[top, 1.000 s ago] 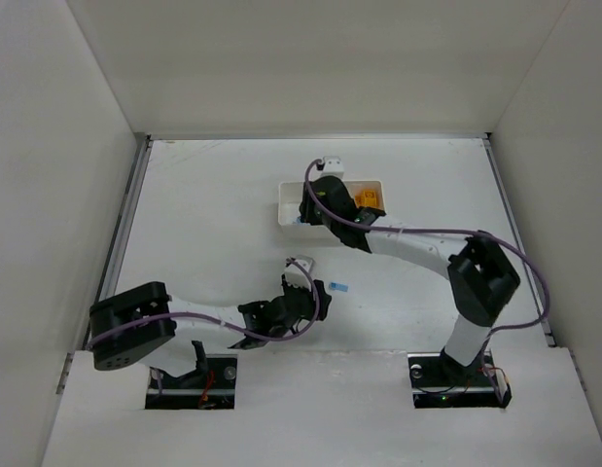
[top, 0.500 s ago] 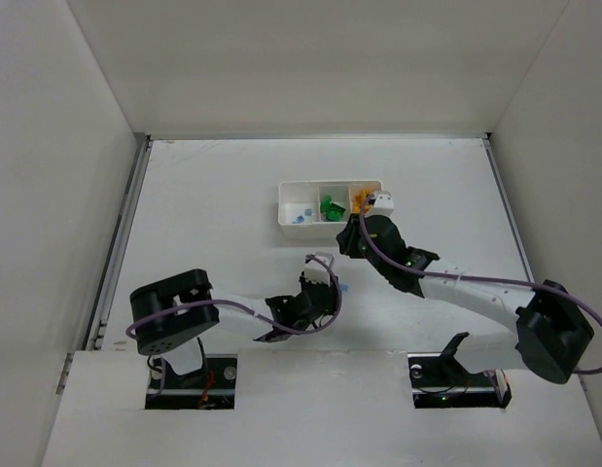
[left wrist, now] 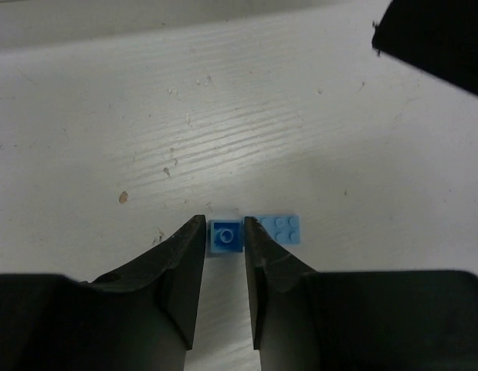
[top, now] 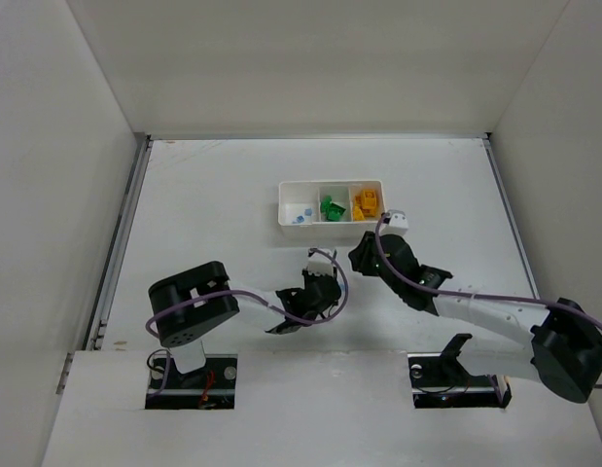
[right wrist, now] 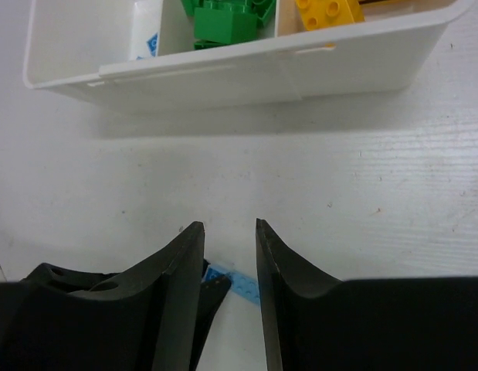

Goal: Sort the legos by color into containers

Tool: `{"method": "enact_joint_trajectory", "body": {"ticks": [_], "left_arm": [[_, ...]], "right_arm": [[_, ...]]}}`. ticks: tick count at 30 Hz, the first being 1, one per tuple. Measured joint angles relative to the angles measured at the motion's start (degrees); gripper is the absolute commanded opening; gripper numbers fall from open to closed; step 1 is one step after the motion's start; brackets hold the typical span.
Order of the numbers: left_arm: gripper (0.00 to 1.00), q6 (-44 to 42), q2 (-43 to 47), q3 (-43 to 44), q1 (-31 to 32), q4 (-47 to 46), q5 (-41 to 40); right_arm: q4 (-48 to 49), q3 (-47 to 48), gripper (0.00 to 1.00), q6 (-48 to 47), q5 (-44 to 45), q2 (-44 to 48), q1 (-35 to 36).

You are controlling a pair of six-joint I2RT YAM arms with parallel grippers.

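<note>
bench: white, carries everything. The two loose blue pieces lie on it near the arms, well apart from the tray.
tray: three compartments side by side. From above, the left one holds the light blue legos, so take your load there.
right fingers: a narrow gap with nothing in it. They hover low over the bench between the tray and the left arm's pick. Leave that arm room to rise.
left fingers: narrow and down at the bench, one on each side of the small blue brick. You cannot tell from here whether they pinch it yet.
green legos: middle compartment, sorted.
yellow legos: right compartment, sorted.
light blue plate: flat on the bench just beside the brick, its near end at the outer edge of one fingertip. It will likely drag if you sweep sideways.
small blue brick: hollow underside up, centred between the fingertips. Close squarely on its flat sides, lift straight up, and check that it alone comes away.
</note>
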State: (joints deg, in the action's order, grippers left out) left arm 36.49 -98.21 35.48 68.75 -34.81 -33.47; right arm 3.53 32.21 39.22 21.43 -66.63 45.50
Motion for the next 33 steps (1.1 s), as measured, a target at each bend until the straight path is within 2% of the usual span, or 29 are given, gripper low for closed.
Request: {"method": "enact_joint_trajectory", "body": {"ticks": [4, 9, 14, 18, 22, 25, 30, 33], "left_arm": [[0.12, -0.04, -0.50, 0.44, -0.24, -0.26, 0.04], [0.10, -0.24, 0.61, 0.44, -0.24, 1.51, 0.26], [0.10, -1.75, 8.50, 0.00, -1.81, 6.08, 0.50], [0.11, -3.39, 15.76, 0.02, -6.47, 6.54, 0.57], [0.12, -4.50, 18.47, 1.27, -13.27, 7.87, 1.90], [0.13, -5.07, 17.81, 4.07, -18.03, 9.33, 3.82], [0.14, -5.68, 12.70, 11.15, -24.37, 9.92, 7.13], [0.19, -6.12, 8.66, 15.13, -26.67, 10.25, 8.39]], "right_arm": [[0.02, -1.86, 0.39, 0.70, -0.02, 0.79, 0.39], [-0.07, -3.85, 0.39, 1.18, -0.04, 2.25, 0.70], [-0.07, -4.96, 0.40, 1.38, -0.11, 4.46, 1.40], [-0.37, -5.18, 0.40, 1.16, -1.03, 4.63, 3.04], [-0.37, -5.18, 0.38, 0.11, -2.43, 3.15, 5.44], [-0.52, -5.18, 0.39, -0.61, -3.28, 1.18, 6.43], [-1.75, -4.50, 0.48, -2.58, -3.45, -1.42, 7.54], [-3.13, -3.08, 0.52, -4.04, -3.54, -2.56, 8.15]]}}
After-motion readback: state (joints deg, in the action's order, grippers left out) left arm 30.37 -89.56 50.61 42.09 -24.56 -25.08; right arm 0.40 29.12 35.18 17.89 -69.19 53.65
